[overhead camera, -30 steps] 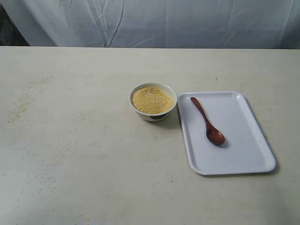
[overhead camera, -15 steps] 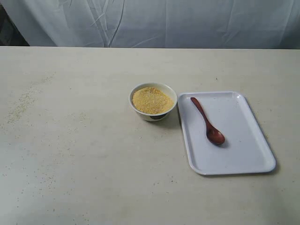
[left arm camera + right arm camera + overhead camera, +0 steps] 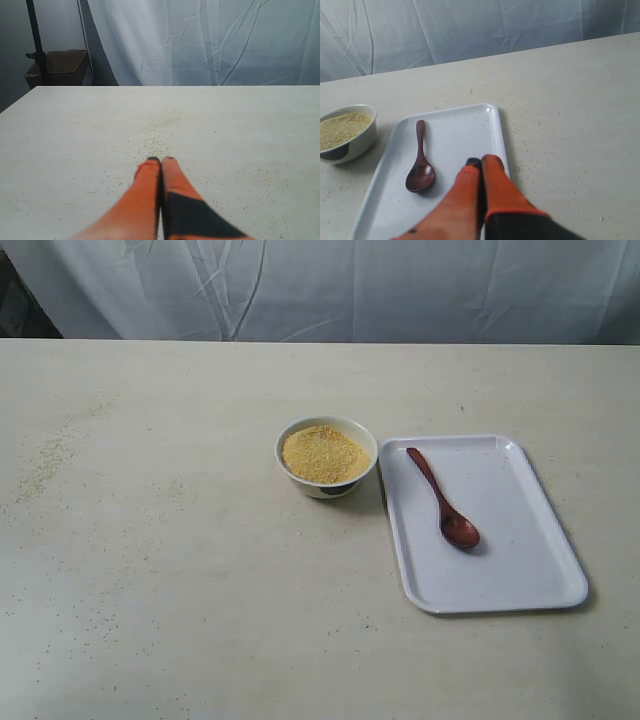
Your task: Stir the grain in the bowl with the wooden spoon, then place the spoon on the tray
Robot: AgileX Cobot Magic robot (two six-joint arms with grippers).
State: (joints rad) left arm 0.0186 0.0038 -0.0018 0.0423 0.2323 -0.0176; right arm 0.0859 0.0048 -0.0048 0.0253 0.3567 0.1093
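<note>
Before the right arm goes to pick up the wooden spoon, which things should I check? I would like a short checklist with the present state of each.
1. Wooden spoon free to grasp: it lies alone on the tray. Ok.
2. Right gripper open for grasping: fingers pressed together. Not ok.
3. Bowl upright beside the tray: ok.
4. Grain inside the bowl: ok.
5. Left gripper out of the way: shut, over the table, bowl not in its view. Ok.
6. Grain already stirred: cannot tell.
</note>
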